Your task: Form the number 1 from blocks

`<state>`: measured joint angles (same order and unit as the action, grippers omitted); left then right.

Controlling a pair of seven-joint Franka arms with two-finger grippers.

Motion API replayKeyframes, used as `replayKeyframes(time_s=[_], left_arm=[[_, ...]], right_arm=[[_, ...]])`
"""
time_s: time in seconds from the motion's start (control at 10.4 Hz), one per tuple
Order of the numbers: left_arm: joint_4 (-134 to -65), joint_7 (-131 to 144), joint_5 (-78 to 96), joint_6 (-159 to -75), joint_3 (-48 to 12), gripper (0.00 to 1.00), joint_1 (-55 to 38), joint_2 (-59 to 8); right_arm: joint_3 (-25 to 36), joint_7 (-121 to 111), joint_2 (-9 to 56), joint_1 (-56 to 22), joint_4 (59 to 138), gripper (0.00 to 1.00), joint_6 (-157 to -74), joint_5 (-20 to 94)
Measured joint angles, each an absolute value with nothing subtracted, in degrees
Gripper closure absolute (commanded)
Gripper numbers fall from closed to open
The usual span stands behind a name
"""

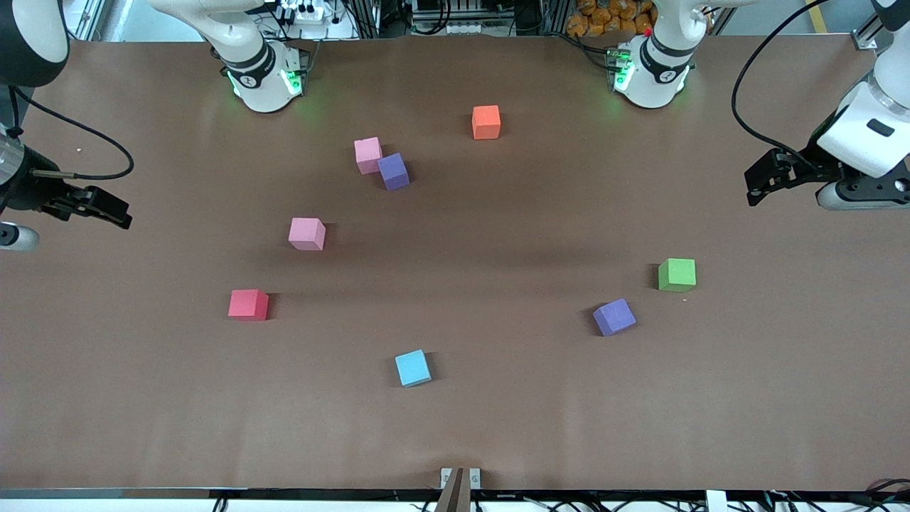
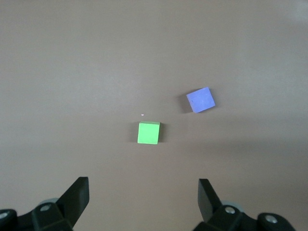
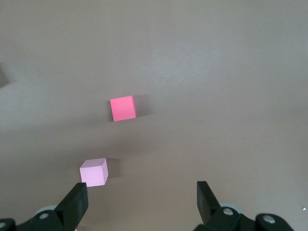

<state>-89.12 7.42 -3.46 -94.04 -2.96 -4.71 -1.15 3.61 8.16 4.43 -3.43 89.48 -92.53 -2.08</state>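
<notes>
Seemingly well apart: scattered blocks [image 1: 307, 233], both spread hands [image 1: 759, 186] [image 1: 106, 208] empty.

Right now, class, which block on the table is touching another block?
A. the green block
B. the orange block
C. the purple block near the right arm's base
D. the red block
C: in the front view that purple block sits corner to corner against a pink block, while every other cube on the table stands apart with bare table around it.
</notes>
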Motion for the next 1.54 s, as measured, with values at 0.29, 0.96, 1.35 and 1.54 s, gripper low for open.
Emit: replayKeyframes(time_s=[0.29, 0.96, 1.35, 1.54], left_arm=[[-89.45, 6.79, -2.47, -94.04, -2.15, 0.0, -4.76, -1.94], [-90.09, 6.73, -2.31, -93.87, -3.59, 0.0, -5.31, -2.35], [-93.31, 11.87, -1.18, -93.98, -13.9, 0.0, -5.97, -2.42], [-94.17, 19.47, -1.0, -94.29, -19.79, 0.0, -6.47, -2.79]], right_arm=[[3.6, 8.17, 4.43, -3.43, 89.48, 0.0, -90.59, -2.08], [3.46, 8.18, 4.48, -3.44, 89.57, 0.0, -90.29, -2.08], [3.39, 8.19, 5.15, -3.44, 89.78, 0.0, -90.3, -2.05], [3.38, 8.19, 7.51, -3.43, 89.98, 0.0, -91.4, -1.9]])
